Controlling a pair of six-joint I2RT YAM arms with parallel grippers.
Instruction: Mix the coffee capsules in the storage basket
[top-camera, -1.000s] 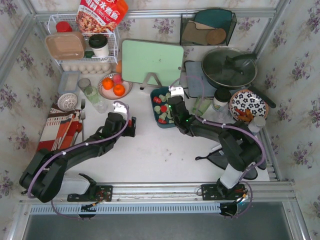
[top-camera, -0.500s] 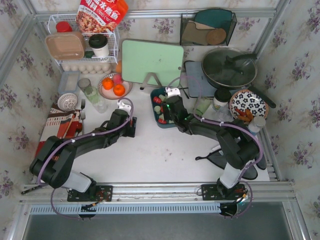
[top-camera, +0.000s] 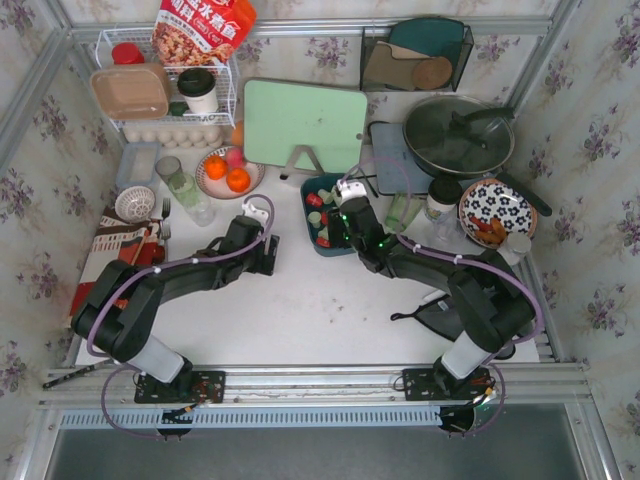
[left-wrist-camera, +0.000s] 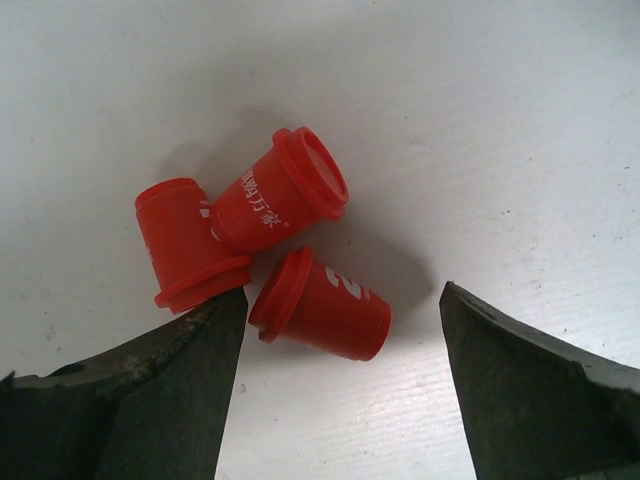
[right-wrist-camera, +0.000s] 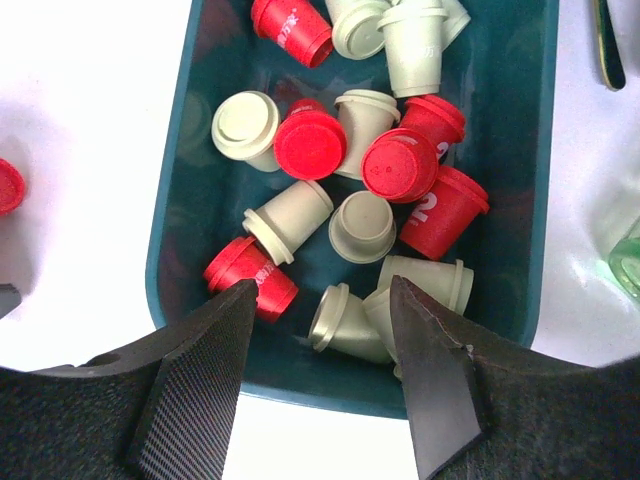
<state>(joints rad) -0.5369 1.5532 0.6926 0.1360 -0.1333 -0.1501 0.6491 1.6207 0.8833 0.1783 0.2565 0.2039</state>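
Coffee capsules (right-wrist-camera: 363, 225) in storage basket (right-wrist-camera: 522, 200), right pincer (right-wrist-camera: 322, 288) parted, empty, seemingly above, left pincer (left-wrist-camera: 340, 295) parted astride red capsule (left-wrist-camera: 322, 322).

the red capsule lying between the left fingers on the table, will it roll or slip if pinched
Likely to roll: the red capsule lies on its side on the smooth white table, and its taper would probably curve its path. It looks like rigid, glossy plastic, so it may squirt out of a pinch.

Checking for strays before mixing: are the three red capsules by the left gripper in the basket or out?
Out. The three red capsules lie on the bare white table, by the open left gripper.
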